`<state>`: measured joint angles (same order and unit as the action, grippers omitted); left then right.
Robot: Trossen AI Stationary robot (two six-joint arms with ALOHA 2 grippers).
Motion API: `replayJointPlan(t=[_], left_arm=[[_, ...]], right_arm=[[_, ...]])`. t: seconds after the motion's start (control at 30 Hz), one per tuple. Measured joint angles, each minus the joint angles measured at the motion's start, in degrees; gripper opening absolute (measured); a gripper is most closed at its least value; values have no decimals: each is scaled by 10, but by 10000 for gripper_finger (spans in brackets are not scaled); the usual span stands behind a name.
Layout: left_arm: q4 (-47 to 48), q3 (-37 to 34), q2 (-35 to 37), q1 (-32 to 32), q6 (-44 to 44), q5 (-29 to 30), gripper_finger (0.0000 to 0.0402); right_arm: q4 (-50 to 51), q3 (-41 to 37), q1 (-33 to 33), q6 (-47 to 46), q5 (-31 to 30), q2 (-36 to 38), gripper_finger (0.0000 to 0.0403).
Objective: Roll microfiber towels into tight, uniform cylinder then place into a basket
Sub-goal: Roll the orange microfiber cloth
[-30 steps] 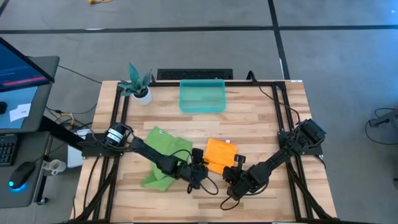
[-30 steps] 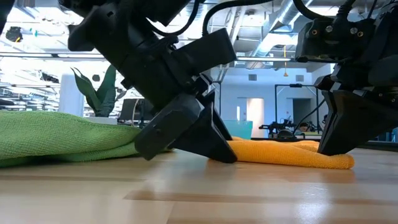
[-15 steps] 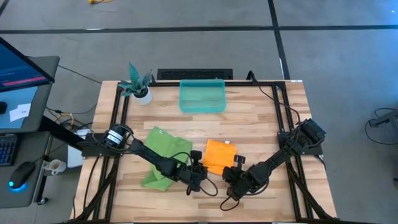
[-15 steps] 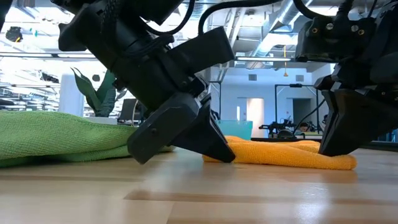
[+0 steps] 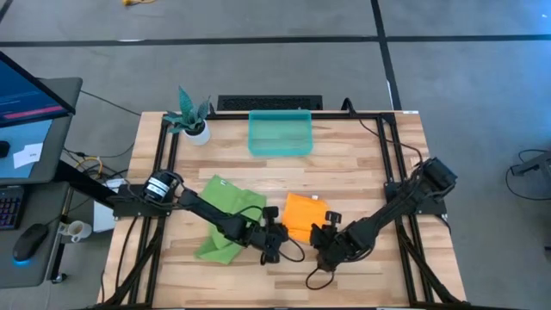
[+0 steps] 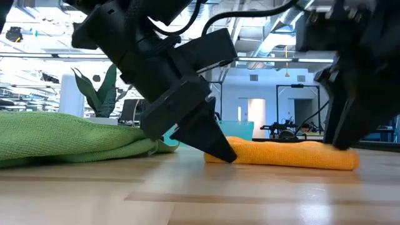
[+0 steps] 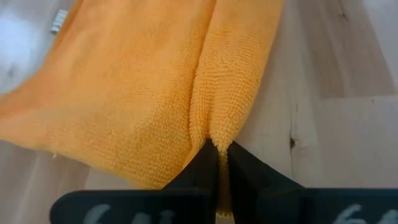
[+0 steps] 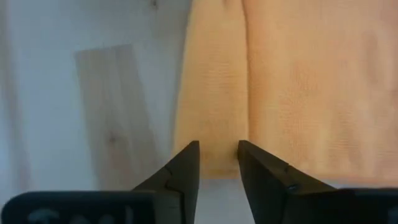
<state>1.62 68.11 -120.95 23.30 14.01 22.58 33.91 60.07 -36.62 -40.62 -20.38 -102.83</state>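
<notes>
Two towels lie on the wooden surface (image 5: 344,164), neither yet rolled, so the job looks to be at its opening step: gathering the near edge of the orange towel (image 5: 301,214) to start the first turn. Largest of the task's things is the green towel (image 5: 225,213), spread and crumpled on the left half under the left arm. The orange towel lies just beside it toward the middle, folded into a soft flat pad with a lengthwise crease and a thick, nubby pile. The teal basket (image 5: 280,133) sits well apart at the far edge, seemingly with nothing in it.

The left end effector (image 7: 217,163) is pinched tight on the orange towel's near edge, a small ridge bunched between its tips. The right end effector (image 8: 217,163) hangs partly open over the same edge, holding nothing. Next, I judge, the right must close on that edge so both can turn it over evenly; an uneven pinch would skew the roll.
</notes>
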Motion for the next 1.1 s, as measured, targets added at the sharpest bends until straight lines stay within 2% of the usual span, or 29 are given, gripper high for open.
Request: replayJointPlan(t=[0.17,0.3,0.4,0.5,0.63,0.77,0.9,1.1], left_arm=[[57,31,0,-3,39,-27,16],[91,57,-1,-2,59,-30,16],[117,76,-2,-2,85,-38,17],[133,88,-2,-1,103,-54,17],[135,93,-3,-1,117,-68,17],[135,93,-3,-1,120,-68,17],[138,93,-3,-1,120,-68,18],[140,94,-3,-1,119,-67,18]], right_arm=[[42,0,-23,1,-32,61,127],[39,1,-71,4,-132,101,115],[17,1,-117,21,-216,99,109],[-6,1,-151,32,-248,71,108],[-38,1,-159,46,-249,16,108],[-70,1,-143,102,-248,-32,109],[-85,1,-118,111,-244,-56,109],[-103,2,-80,84,-168,-62,109]])
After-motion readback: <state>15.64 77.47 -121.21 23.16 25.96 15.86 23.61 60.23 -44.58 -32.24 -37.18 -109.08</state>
